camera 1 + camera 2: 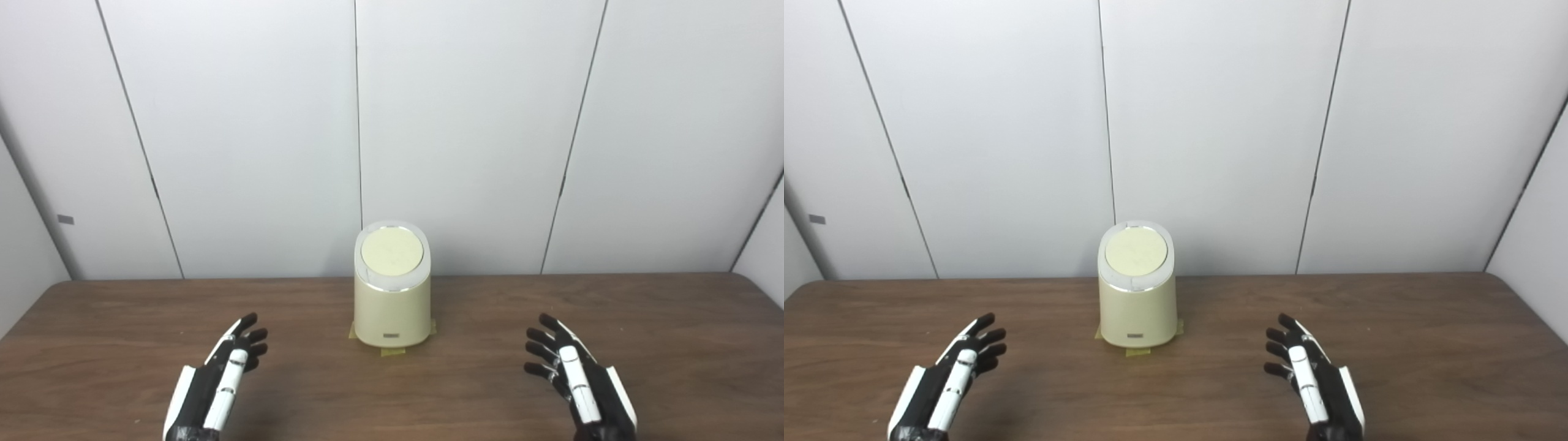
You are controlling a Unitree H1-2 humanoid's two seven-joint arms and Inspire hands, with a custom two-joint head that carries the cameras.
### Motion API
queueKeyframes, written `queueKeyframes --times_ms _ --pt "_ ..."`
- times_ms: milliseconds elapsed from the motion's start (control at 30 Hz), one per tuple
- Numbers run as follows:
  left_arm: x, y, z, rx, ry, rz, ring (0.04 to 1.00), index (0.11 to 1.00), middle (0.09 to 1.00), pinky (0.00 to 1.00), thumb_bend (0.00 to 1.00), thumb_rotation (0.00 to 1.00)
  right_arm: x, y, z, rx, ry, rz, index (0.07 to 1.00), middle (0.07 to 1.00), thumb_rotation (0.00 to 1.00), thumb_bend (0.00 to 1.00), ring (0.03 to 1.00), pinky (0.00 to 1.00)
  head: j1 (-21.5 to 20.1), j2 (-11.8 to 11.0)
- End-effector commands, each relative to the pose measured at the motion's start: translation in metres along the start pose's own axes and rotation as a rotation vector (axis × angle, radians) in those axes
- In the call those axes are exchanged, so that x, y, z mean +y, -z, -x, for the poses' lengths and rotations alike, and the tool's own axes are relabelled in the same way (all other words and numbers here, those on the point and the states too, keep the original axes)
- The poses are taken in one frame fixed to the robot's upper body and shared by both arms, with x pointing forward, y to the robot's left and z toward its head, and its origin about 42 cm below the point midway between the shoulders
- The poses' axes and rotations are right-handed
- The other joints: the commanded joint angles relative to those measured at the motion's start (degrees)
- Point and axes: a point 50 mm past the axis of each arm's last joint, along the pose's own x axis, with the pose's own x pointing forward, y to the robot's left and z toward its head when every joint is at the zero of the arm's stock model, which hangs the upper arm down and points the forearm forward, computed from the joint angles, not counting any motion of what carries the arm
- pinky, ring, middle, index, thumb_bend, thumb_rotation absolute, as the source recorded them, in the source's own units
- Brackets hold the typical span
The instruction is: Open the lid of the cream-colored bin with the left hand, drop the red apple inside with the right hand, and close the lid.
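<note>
The cream-colored bin [392, 306] stands upright at the middle of the brown table, its round lid [392, 252] shut and tilted toward me. No red apple shows in either view. My left hand [223, 373] hovers over the table in front and to the left of the bin, open, fingers stretched toward the wall, holding nothing. My right hand [572, 370] mirrors it in front and to the right of the bin, also open and holding nothing. Both hands are well apart from the bin.
Strips of yellow tape [392, 351] mark the bin's foot on the wooden table [674, 343]. White wall panels [465, 135] rise right behind the table's far edge. The table's rounded far corners show at both sides.
</note>
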Motion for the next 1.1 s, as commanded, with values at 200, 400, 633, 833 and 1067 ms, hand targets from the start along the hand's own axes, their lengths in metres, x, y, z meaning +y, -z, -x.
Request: queueKeyframes --times_ms 200,400,633,833,1067 --pt "-0.007 -0.012 -0.006 -0.028 0.033 0.037 0.869 0.928 0.881 0.89 0.35 0.95 -0.001 -0.016 -0.005 -0.103 -0.031 0.049 0.894 0.882 0.94 0.45 0.888 0.8 -0.1 0.8" --pt "-0.007 -0.008 -0.007 0.019 0.045 0.156 0.914 0.946 0.922 0.94 0.34 0.85 -0.004 -0.012 -0.005 -0.096 -0.041 0.023 0.923 0.92 0.93 0.45 0.914 0.85 -0.6 0.8" --pt "-0.006 -0.018 -0.004 0.02 0.044 0.178 0.918 0.925 0.926 0.93 0.34 0.81 -0.003 -0.014 -0.004 -0.095 -0.046 -0.034 0.941 0.95 0.83 0.51 0.916 0.81 -1.1 1.1" --pt "-0.005 -0.021 -0.005 0.032 0.05 0.249 0.915 0.931 0.951 0.88 0.32 0.83 -0.002 -0.018 -0.002 -0.095 -0.042 -0.052 0.955 0.987 0.78 0.54 0.927 0.76 -1.3 1.3" --pt "-0.005 -0.022 -0.005 0.03 0.059 0.24 0.905 0.92 0.973 0.82 0.3 0.89 -0.002 -0.018 -0.004 -0.101 -0.04 -0.057 0.951 0.982 0.76 0.54 0.873 0.73 -1.6 1.4"
